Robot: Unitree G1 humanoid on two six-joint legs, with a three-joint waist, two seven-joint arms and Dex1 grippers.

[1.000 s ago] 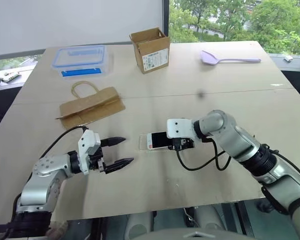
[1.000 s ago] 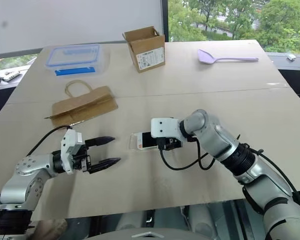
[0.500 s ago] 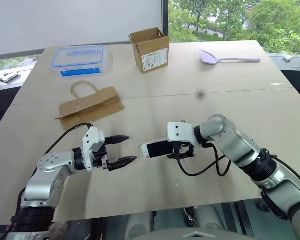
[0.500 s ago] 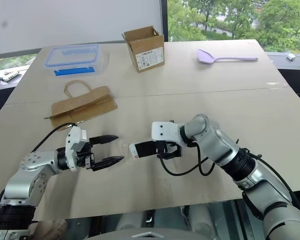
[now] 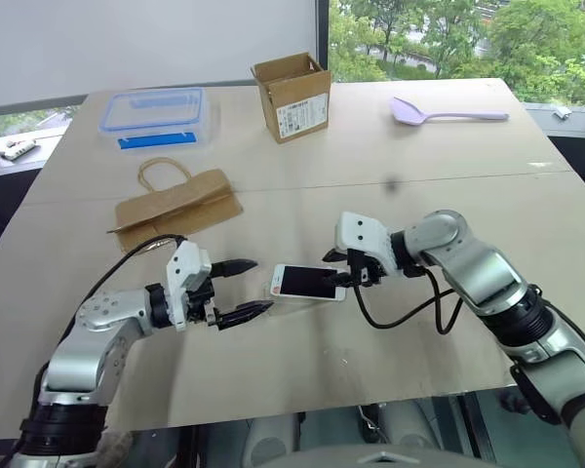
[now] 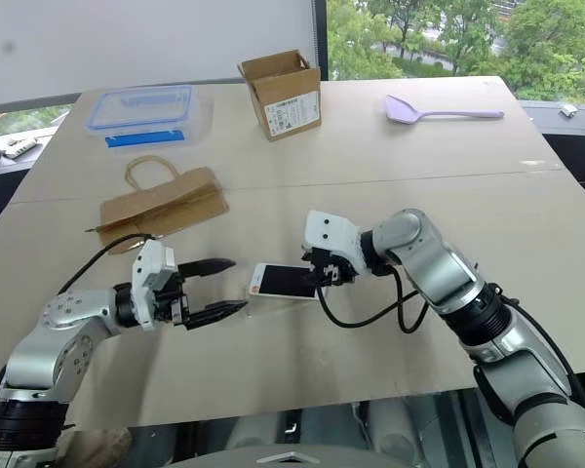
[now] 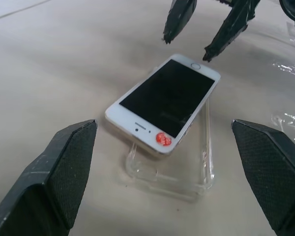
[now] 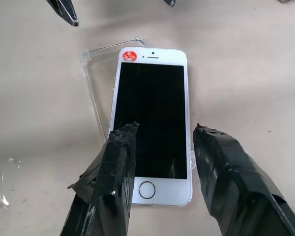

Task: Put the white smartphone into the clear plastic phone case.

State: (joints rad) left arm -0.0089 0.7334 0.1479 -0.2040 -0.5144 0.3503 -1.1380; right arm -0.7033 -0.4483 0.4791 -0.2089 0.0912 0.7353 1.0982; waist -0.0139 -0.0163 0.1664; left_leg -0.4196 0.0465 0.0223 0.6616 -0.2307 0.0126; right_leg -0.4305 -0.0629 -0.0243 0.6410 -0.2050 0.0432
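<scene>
Near the front middle of the table (image 5: pixel 390 322) the phone (image 5: pixel 310 282) lay screen up on the case (image 7: pixel 187 167), askew rather than seated. In the left wrist view its sticker end sat raised short of the case's near rim, with a strip of clear shell left bare along one side, so it looked laid on top, not pressed home.

The right gripper (image 5: pixel 343 270) hung at the home-button end with its fingers (image 8: pixel 113 167) parted and above the glass, gripping nothing; I judged it let go there so the phone could settle onto the shell. The left gripper (image 5: pixel 244 290) waited just beside the sticker end, jaws spread wide and empty, pointing at the phone. That placing suggested a brace, so that a push from the right would not slide phone and case together across the bare wood.

Farther back, well apart, stood a paper bag (image 5: pixel 180 203), a lidded box (image 5: pixel 156 117), a carton (image 5: pixel 293 97) and a spatula (image 5: pixel 439 115), none in the way.

What remained, by my reading, was squaring the phone to the case and pressing its edges in.
</scene>
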